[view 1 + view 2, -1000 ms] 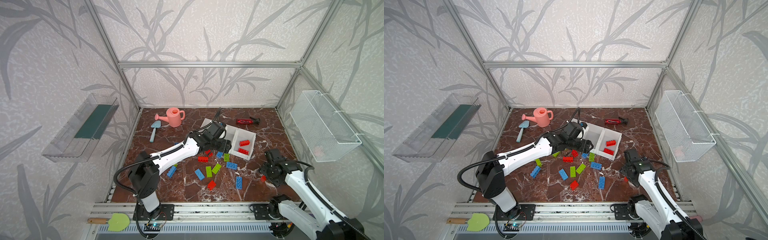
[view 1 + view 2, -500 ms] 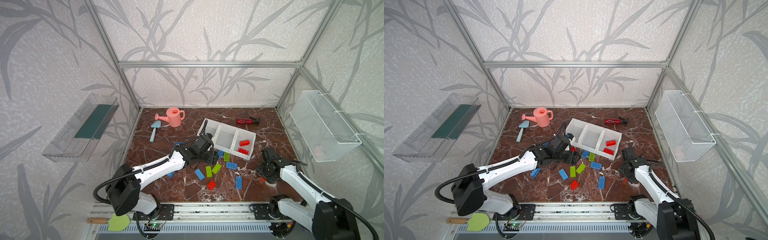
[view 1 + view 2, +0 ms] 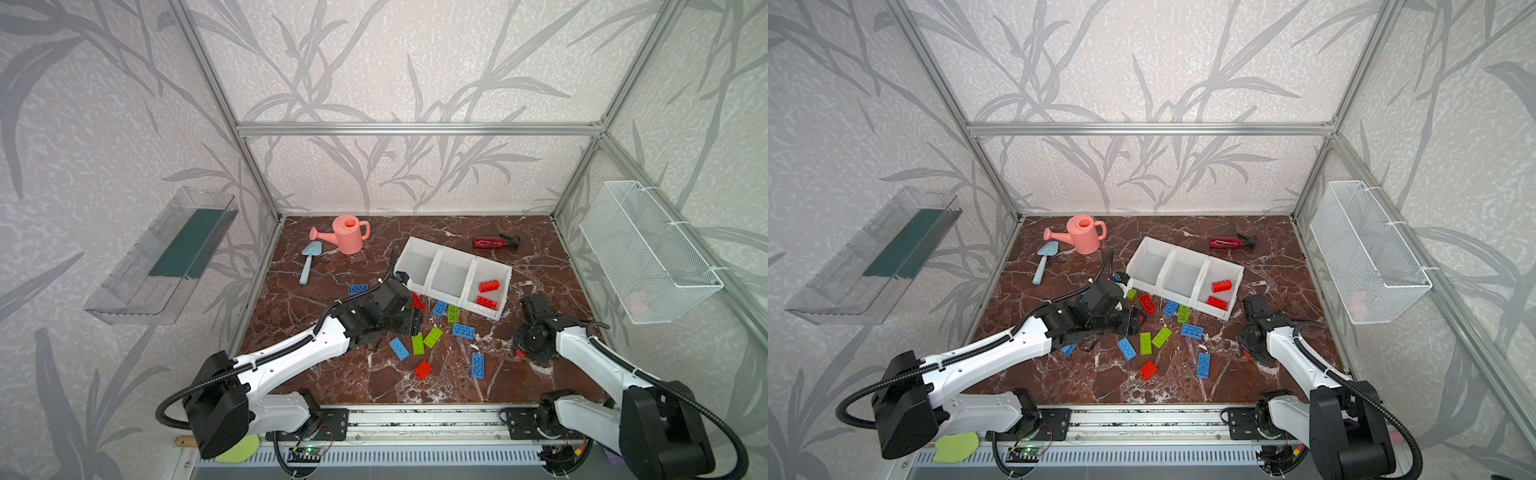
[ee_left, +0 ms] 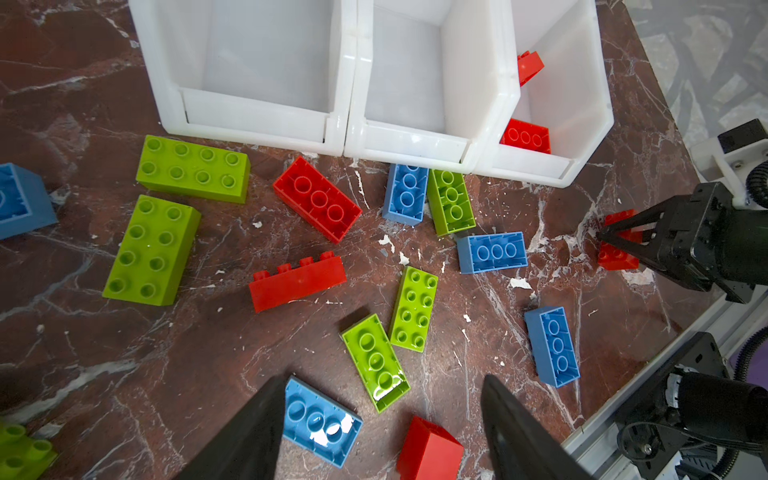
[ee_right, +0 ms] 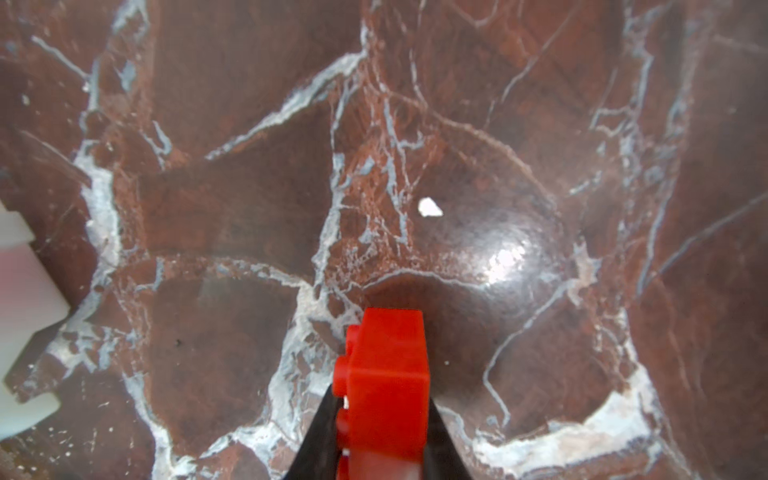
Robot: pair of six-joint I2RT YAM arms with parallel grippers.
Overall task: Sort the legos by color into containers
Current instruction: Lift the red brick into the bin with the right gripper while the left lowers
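Observation:
Red, blue and lime green legos lie scattered on the marble floor in front of three joined white containers. The right-hand container holds two red legos. My left gripper hangs open over the pile with nothing held. A blue lego, a green lego and a red lego lie under and between its fingers. At the right front, my right gripper is shut on a small red lego, low over the floor. This red lego also shows in a top view.
A pink watering can and a blue trowel stand at the back left. A dark red spray bottle lies behind the containers. A wire basket hangs on the right wall, a clear tray on the left wall.
My left gripper drew back from the containers toward the front, over the loose legos, staying open. My right gripper closed on the small red lego.

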